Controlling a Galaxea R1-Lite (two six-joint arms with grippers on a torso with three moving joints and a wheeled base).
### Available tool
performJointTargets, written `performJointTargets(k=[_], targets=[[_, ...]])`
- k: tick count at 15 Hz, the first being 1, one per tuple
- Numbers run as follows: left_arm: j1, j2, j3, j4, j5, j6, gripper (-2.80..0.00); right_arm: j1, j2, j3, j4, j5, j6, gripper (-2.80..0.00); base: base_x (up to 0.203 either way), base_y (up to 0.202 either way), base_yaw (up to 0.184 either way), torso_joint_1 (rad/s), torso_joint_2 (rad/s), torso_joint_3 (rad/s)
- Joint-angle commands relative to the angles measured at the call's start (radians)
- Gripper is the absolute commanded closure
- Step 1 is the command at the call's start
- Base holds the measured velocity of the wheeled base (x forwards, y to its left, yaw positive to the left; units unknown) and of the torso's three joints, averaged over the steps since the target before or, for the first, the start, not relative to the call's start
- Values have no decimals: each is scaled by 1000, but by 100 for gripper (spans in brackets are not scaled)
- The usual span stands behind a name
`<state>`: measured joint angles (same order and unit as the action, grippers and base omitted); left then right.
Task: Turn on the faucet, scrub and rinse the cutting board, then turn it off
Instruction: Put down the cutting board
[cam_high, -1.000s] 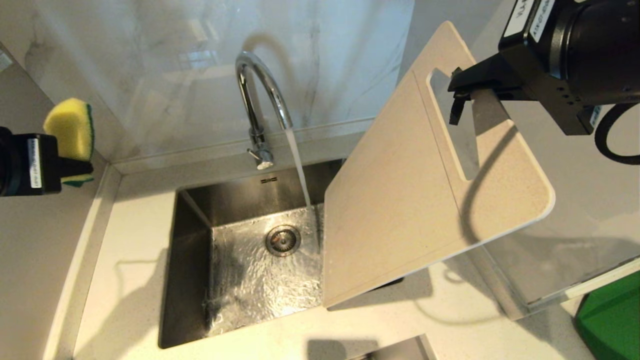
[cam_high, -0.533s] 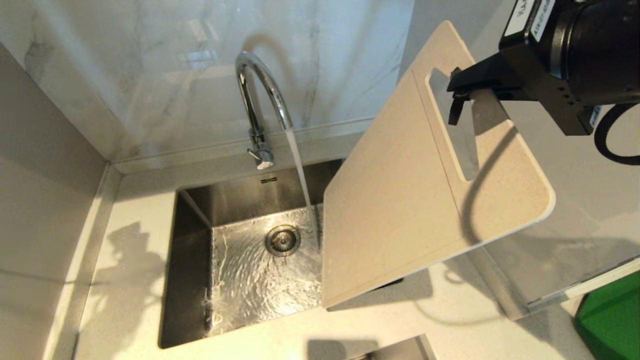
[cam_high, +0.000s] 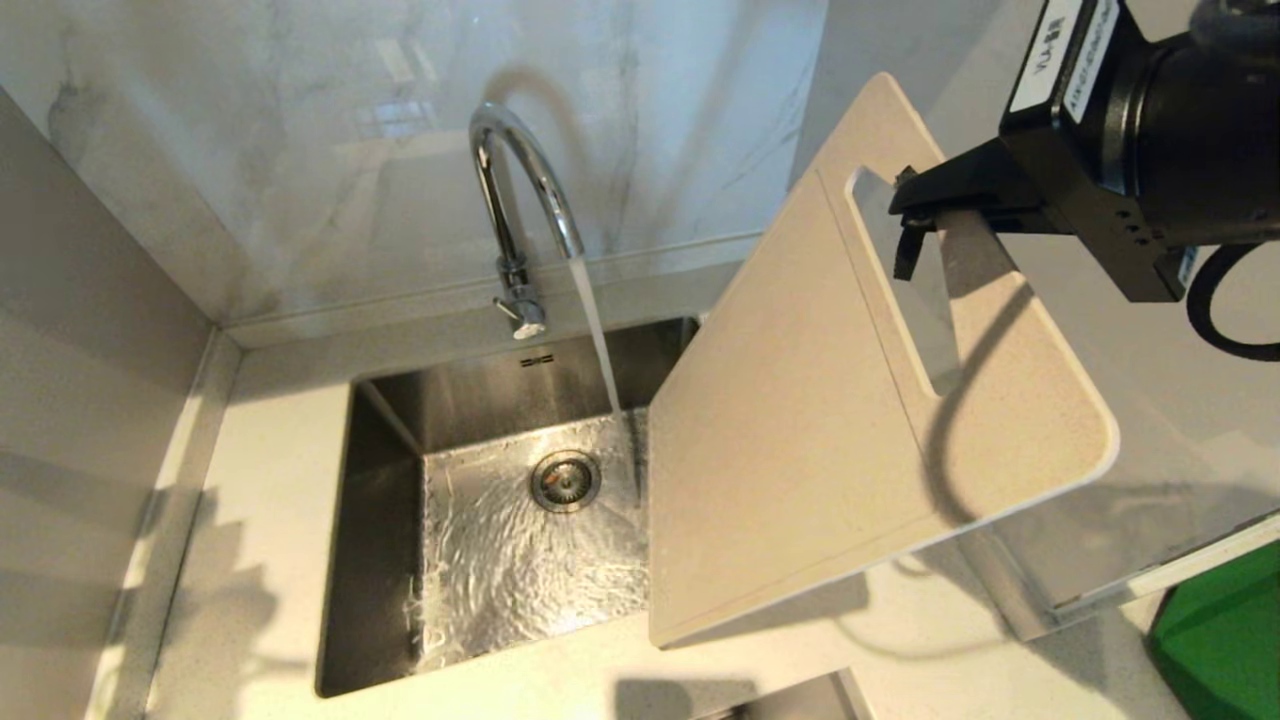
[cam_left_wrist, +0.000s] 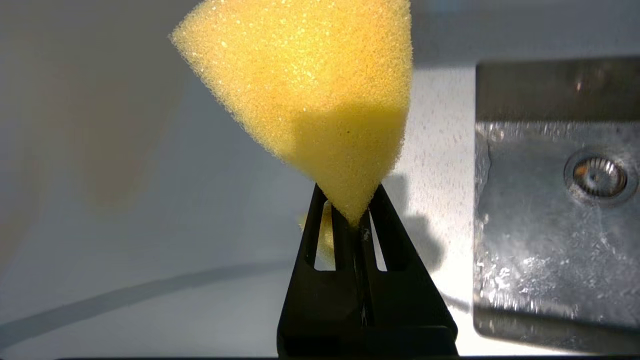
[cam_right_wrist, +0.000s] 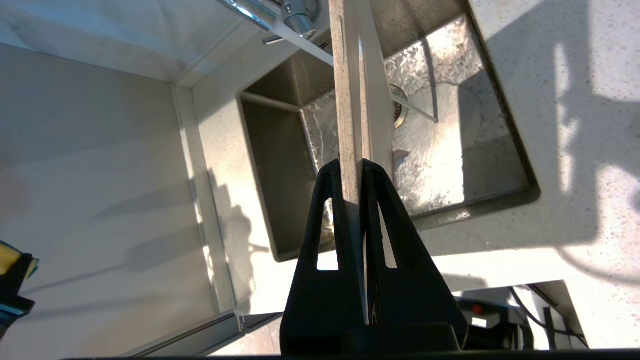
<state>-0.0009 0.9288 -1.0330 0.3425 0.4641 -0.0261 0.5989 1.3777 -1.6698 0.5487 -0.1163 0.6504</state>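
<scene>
Beige cutting board (cam_high: 800, 420) hangs tilted over the sink (cam_high: 380, 520), my right gripper (cam_high: 915, 215) clamped on its handle end; left gripper (cam_left_wrist: 352, 225) pinches the sponge (cam_left_wrist: 310, 85). Faucet (cam_high: 525, 200) runs, so I'd bring the board under the stream, scrub flat, firmly.

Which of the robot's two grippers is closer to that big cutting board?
Right. The right gripper is clamped on the cutting board by its handle slot, above the sink. The left gripper holds a sponge off to the sink's other side.
</scene>
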Motion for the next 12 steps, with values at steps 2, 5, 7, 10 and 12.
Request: performJointTargets(k=[2, 5, 7, 10, 12], targets=[[-22, -43, 130, -218, -68, 57, 0, 2, -17, 5, 5, -2, 0, 0, 0, 0, 0, 0, 0, 0], [-29, -112, 183, -248, -248, 128, 0, 2, -17, 22, 5, -3, -1, 0, 0, 0, 0, 0, 0, 0], [-28, -150, 194, -249, -365, 132, 0, 1, -29, 40, 5, -6, -3, 0, 0, 0, 0, 0, 0, 0], [-28, -205, 253, -250, -419, 138, 0, 1, -43, 51, 5, -8, -3, 0, 0, 0, 0, 0, 0, 0], [-28, -279, 311, -249, -448, 137, 0, 1, -46, 53, 11, -9, -2, 0, 0, 0, 0, 0, 0, 0]])
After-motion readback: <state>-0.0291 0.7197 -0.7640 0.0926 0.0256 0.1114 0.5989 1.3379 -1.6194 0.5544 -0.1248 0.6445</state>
